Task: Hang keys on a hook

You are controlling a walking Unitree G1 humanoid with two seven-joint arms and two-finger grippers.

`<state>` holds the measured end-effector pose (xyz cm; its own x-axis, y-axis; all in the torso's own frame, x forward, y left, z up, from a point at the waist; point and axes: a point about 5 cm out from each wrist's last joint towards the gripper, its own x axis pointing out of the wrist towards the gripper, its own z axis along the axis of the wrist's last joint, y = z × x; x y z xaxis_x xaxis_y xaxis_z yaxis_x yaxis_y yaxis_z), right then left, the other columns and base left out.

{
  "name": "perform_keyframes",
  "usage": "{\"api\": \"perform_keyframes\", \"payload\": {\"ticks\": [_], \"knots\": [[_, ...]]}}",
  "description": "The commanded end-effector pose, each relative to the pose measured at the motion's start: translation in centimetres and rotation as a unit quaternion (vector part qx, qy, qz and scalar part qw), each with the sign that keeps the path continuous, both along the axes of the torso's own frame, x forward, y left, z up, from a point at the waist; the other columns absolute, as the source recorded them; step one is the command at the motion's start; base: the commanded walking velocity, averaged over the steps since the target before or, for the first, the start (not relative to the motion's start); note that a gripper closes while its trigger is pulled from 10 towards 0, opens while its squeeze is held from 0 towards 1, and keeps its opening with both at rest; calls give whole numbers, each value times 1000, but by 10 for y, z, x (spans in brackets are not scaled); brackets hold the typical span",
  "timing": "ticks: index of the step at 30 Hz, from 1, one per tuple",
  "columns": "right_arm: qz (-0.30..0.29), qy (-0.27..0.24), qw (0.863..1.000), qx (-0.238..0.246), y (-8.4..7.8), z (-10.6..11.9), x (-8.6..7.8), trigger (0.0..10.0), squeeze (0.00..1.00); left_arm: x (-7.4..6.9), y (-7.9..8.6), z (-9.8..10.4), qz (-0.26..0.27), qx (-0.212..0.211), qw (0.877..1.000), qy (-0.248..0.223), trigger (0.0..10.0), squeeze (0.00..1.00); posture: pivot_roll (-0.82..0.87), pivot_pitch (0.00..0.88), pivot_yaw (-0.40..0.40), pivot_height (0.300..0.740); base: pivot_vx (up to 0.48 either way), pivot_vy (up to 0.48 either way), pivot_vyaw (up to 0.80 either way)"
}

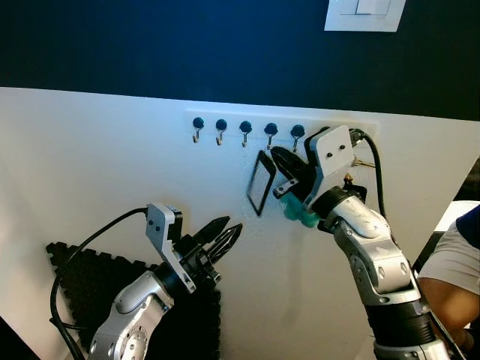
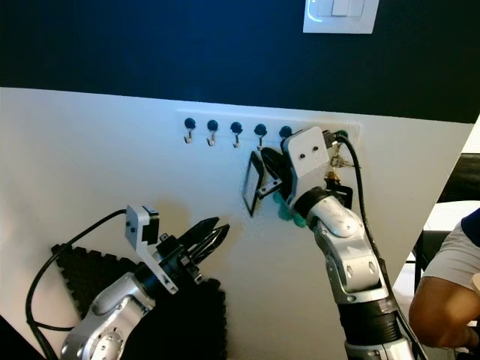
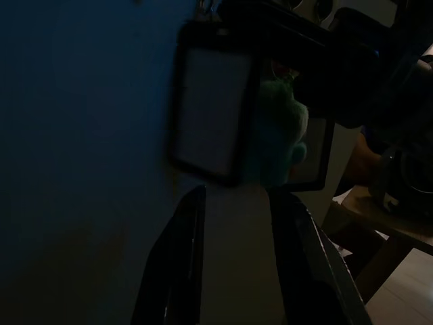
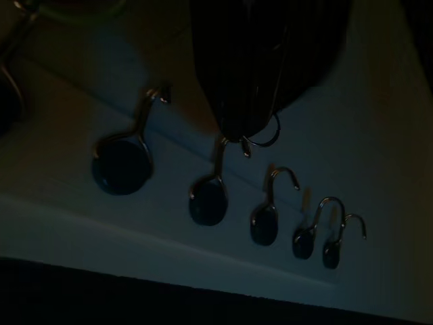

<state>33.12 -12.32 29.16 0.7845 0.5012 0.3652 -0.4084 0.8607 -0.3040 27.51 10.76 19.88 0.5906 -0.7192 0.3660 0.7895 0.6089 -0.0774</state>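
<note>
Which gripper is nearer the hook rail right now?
Right. The right gripper is up at the hook rail, holding the keys with their black tag just below the hooks. The left gripper hangs well below the rail, nearer the black foam mat.

The row of small bent-wire metal hooks (image 4: 272,203) with dark rounded bases gleams faintly against a smooth matt white wall panel (image 1: 90,165). A thin shiny metal key ring (image 4: 265,139) hangs from the ribbed black right tool (image 4: 243,139).
</note>
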Motion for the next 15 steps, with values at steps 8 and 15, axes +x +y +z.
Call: {"api": "perform_keyframes", "payload": {"ticks": [8, 15], "knots": [[-3, 41, 999, -28, 1, -16, 1, 10000, 0, -1, 2, -3, 2, 13, 1000, 4, 10000, 0, 35, 78, 23, 740, 0, 0, 0], [-14, 59, 997, -37, -2, -25, 1, 10000, 0, 0, 2, -2, 2, 15, 1000, 4, 10000, 0, 36, 78, 26, 740, 0, 0, 0]]}}
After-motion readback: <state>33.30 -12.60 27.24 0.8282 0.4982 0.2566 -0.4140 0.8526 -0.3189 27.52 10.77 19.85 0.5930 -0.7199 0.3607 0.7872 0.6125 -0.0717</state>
